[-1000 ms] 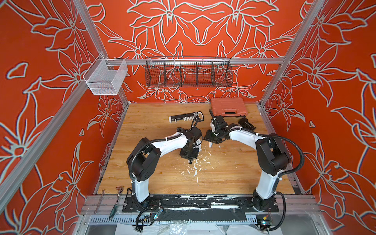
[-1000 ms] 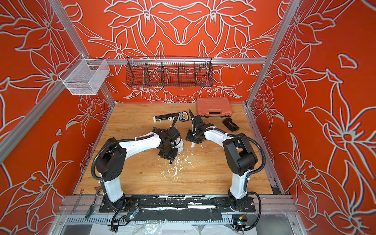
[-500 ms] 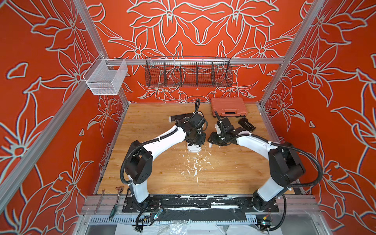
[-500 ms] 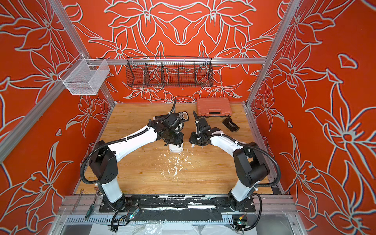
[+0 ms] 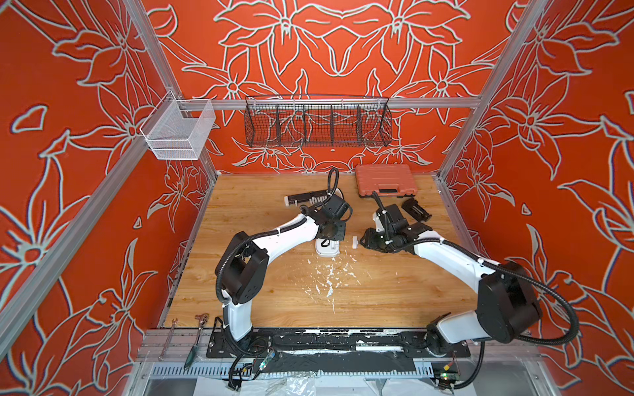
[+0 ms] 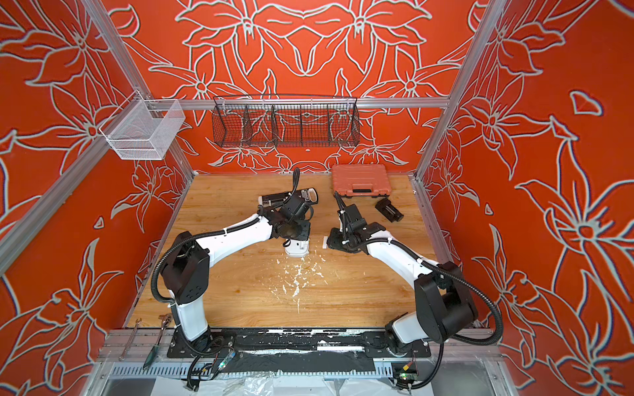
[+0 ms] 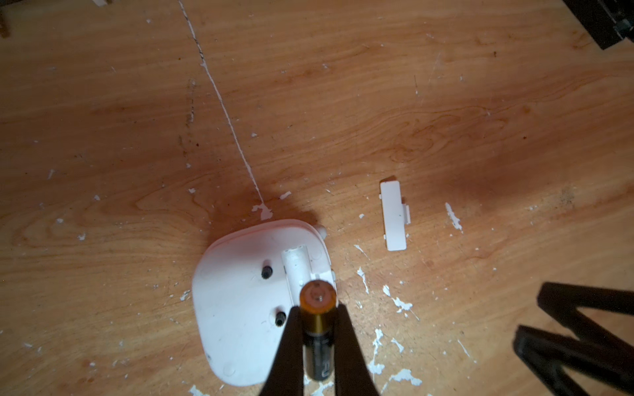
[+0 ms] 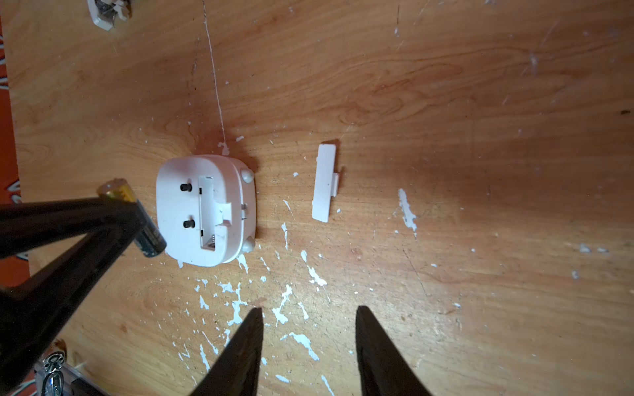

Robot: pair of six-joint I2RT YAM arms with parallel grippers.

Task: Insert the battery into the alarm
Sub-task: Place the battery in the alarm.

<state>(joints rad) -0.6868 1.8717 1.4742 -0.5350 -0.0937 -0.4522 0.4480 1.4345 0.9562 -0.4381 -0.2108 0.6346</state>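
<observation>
Wood bench, scuffed, w/ white paint flecks scattered around centre. Orange tool case, shut and lying flat, at 1 o'clock by back edge. Long blk-and-white tool at 11 o'clock, one end hidden. Small blk block at 2 o'clock, near case, not touching. Thin white plastic cover lies flat just off centre twd 2 o'clock. Blk wire basket on back-wall rail. White mesh basket on rail at 10 o'clock. Wrench + ratchet on front frame, 7 o'clock.

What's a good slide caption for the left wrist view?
Left hand holds the battery above the face-down alarm, recess open, cover lying apart.
</observation>
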